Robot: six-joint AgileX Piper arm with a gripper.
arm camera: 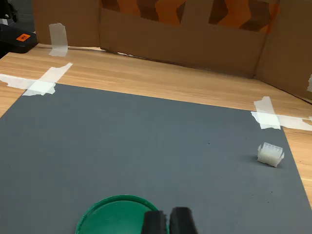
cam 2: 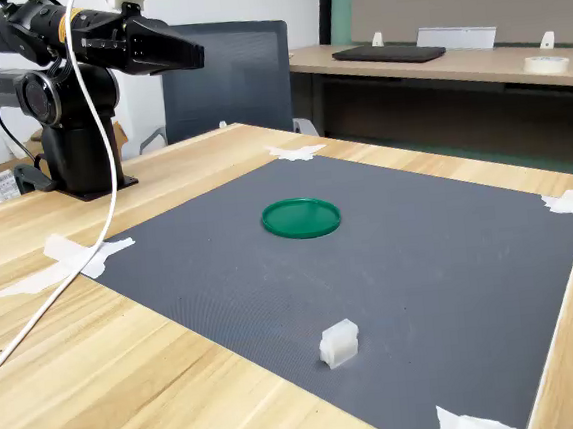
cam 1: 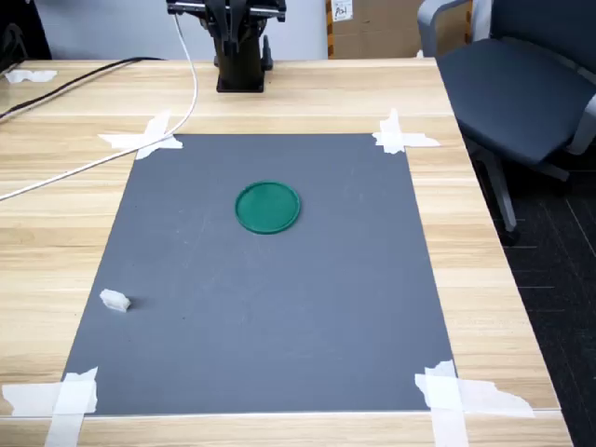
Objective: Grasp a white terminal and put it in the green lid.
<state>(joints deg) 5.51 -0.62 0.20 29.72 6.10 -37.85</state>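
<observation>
The fingers (arm camera: 168,222) are pressing together, empty; the terminal (arm camera: 270,154) is lying well apart, probably light and stiff, best pinched across its flat sides.

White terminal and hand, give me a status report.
Hand shut, empty, raised near the arm base. White terminal alone on the grey mat, apart from the green lid. Lid empty. Nothing between them.

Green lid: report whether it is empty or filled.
Empty. The green lid shows only bare green inside in both exterior views; the white terminal lies apart on the mat.
</observation>
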